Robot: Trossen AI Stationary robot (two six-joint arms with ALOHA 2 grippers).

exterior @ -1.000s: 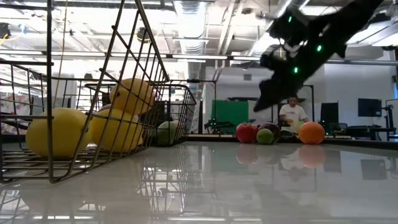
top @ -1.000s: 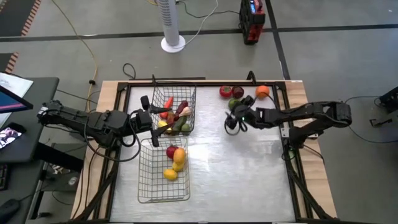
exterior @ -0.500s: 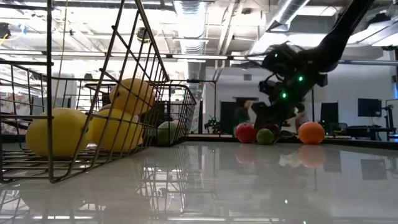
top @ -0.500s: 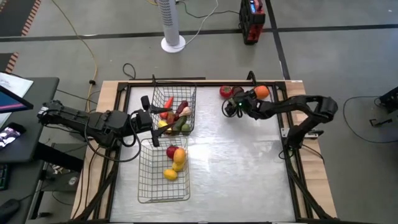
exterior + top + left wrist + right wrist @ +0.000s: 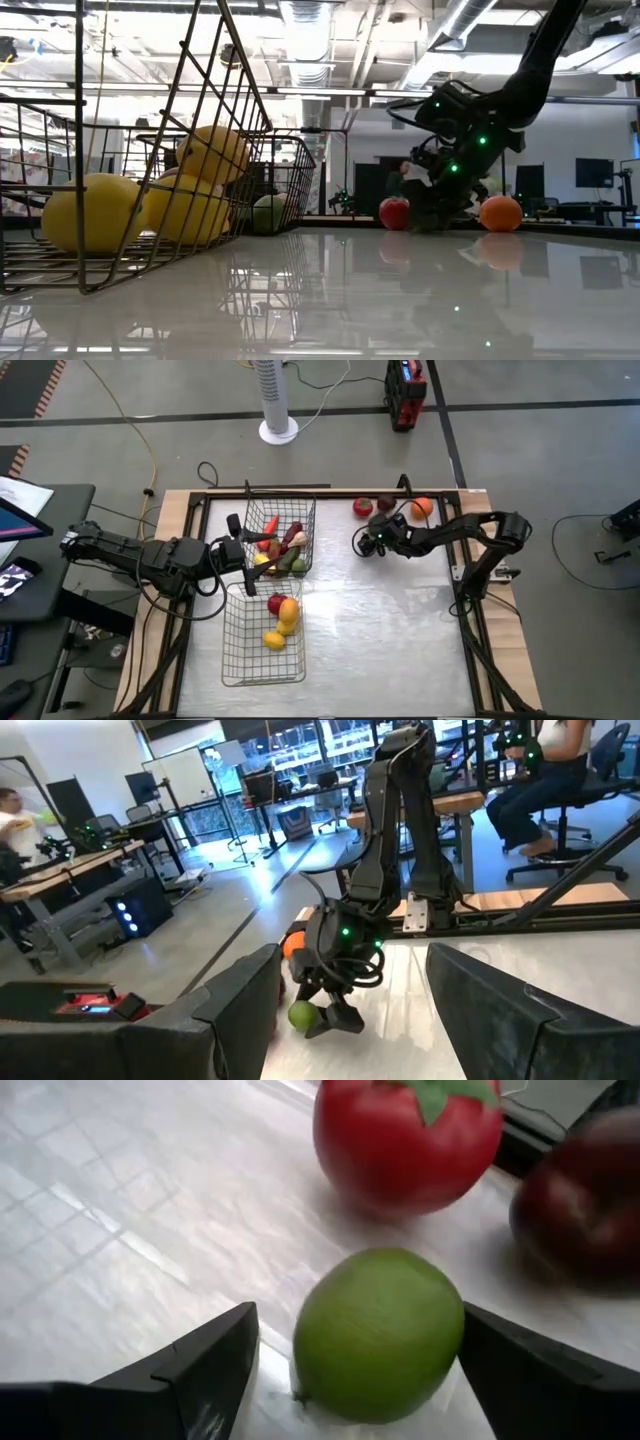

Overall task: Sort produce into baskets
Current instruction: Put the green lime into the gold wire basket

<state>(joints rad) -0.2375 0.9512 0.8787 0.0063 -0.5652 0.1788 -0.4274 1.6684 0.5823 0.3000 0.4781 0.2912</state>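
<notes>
A green lime (image 5: pixel 378 1335) lies on the table at the far right, near a red tomato (image 5: pixel 362 508), a dark red fruit (image 5: pixel 386 505) and an orange (image 5: pixel 421 507). My right gripper (image 5: pixel 372 535) is open and low over the lime, one finger on either side of it (image 5: pixel 303 1015). My left gripper (image 5: pixel 240 555) is open and empty at the left side of the two wire baskets. The far basket (image 5: pixel 303 510) holds a carrot, a pepper and green pieces. The near basket (image 5: pixel 240 660) holds a red apple and lemons. My right gripper's fingers stand on either side of the lime. One finger (image 5: pixel 530 1370) lies right against the lime's side (image 5: pixel 455 1320), and I cannot tell whether it touches. The other finger (image 5: pixel 200 1370) stands apart from it. The lime rests on the table.
The tomato (image 5: pixel 405 1140) and the dark red fruit (image 5: pixel 585 1210) lie just beyond the lime. The table's raised frame (image 5: pixel 455 495) runs behind them. Bare tabletop (image 5: pixel 380 630) lies to the right of the baskets.
My right gripper has gone toward the table's far edge and down, from well above the table to the tabletop. It now stands over the lime with its fingers around it. The fruits have stayed in place.
</notes>
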